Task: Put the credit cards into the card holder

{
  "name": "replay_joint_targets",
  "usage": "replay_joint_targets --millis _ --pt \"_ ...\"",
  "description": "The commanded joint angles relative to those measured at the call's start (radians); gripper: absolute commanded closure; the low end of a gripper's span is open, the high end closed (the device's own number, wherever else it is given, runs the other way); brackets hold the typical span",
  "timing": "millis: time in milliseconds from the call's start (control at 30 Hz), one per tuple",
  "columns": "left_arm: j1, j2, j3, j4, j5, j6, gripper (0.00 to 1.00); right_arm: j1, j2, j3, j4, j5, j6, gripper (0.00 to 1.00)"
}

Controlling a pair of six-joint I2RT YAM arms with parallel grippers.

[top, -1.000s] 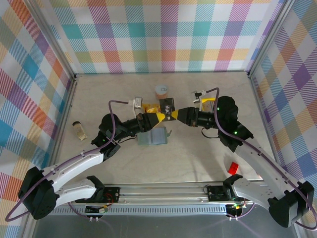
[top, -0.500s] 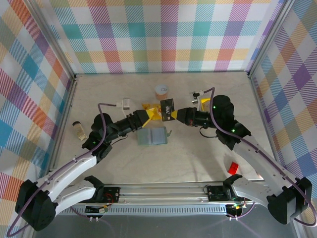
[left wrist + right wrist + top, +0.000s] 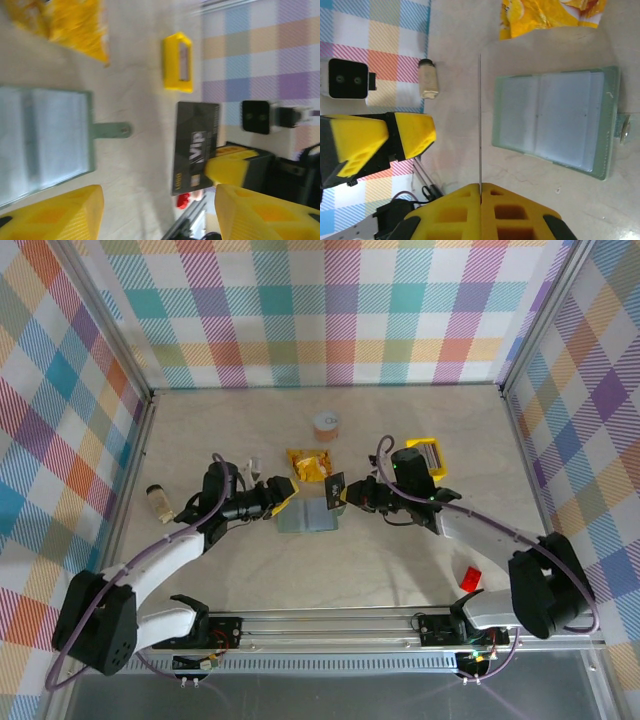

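The right gripper has its two yellow fingers pressed together on one long edge of a credit card, near a corner. The card is dark, almost black, with the letters "VIP" in pale print and a small gold chip near the held corner. Its long axis runs crosswise to the fingers. In the right wrist view it is seen edge-on, as one thin line. It is in the air, just beside the card holder and not touching it.

The card holder lies opened flat on the tabletop, with the inside up, between the two grippers. It is grey-green at the border, and its two inner pockets look pale and a little shiny. I cannot tell if something is inside them. A short strap with a round snap sticks out from one side.

The left gripper is spread and holds nothing. It is near the other side of the holder.

Farther back lie an orange-yellow snack packet and a small yellow tray. The tray has something grey in it, too blurred to name.
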Motion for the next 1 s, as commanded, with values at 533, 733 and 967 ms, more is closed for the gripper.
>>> replay_joint_targets --millis 533,733,967 --pt "0.009 0.185 0.109 -0.277 -0.113 0.287 0.43 0.155 0.315 0.013 0.327 0.119 0.014 1.00" --pt "0.012 0.246 0.118 -0.241 -0.080 0.298 0.42 0.178 0.351 0.013 0.349 0.147 0.034 1.00" --pt "0.012 0.285 0.114 -0.197 -0.076 0.305 0.47 0.187 0.351 -0.002 0.336 0.186 0.028 1.00"
